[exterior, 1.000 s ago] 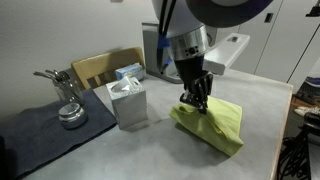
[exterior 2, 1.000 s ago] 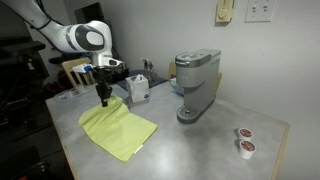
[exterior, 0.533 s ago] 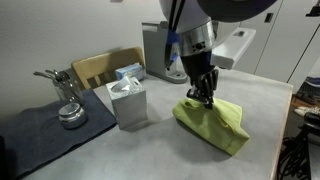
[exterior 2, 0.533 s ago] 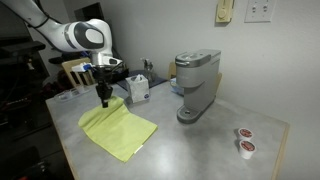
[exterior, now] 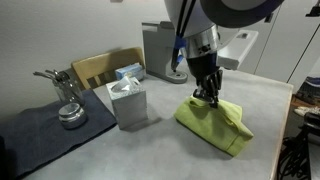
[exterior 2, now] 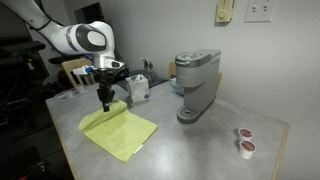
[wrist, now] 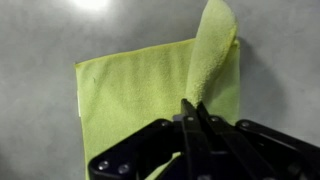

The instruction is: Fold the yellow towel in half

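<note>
In the wrist view my gripper (wrist: 190, 104) is clenched on a lifted edge of the yellow towel (wrist: 140, 90). The jaws are pressed together, and a ridge of cloth rises from them and runs off toward the upper right corner. The rest of the cloth lies flat on the grey tabletop (wrist: 40, 130). In both exterior views the gripper (exterior: 208, 97) (exterior 2: 104, 103) hangs just above the towel (exterior: 215, 125) (exterior 2: 120, 130), at the end nearest the tissue box (exterior: 128, 100), and the cloth spreads away from that pinch across the tabletop. I judge I'm in the carry-over step: the edge is grasped and raised, but the fold isn't laid and most of the towel looks to be a single layer. The next move calls for drawing the held edge low across the cloth, away from the tissue box and toward the free opposite edge. I should keep it high enough that the thin fabric rolls over itself instead of dragging the whole piece along. Then I line the edges up, lower, and only then let go. I can't tell from here how squarely I hold the edge, so I'd check the alignment before releasing. Farther back, the coffee maker (exterior 2: 195, 85) and the dark grey mat (exterior: 40, 130) stand well apart from that path.
</note>
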### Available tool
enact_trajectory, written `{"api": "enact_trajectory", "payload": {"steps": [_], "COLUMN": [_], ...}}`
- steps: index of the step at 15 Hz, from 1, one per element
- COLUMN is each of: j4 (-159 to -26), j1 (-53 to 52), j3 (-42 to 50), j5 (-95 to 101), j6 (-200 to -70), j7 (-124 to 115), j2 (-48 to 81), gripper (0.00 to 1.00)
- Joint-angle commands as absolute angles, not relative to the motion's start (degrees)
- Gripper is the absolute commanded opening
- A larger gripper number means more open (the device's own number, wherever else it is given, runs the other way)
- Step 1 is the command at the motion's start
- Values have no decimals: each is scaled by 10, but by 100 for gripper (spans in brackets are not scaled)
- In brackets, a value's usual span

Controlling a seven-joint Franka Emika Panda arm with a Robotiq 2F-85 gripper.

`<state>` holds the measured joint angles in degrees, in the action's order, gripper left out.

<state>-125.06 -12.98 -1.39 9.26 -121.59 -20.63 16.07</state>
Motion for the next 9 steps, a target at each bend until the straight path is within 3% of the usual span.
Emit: {"api": "enact_trajectory", "payload": {"steps": [1, 9], "j4": [-1263, -1257], "j1": [-116, -114], "j3": [-19, -17], "j5": [105, 121], "j6": [-1219, -1213], "j7": [-195, -191], "j2": [153, 149], "gripper": [1, 1]}}
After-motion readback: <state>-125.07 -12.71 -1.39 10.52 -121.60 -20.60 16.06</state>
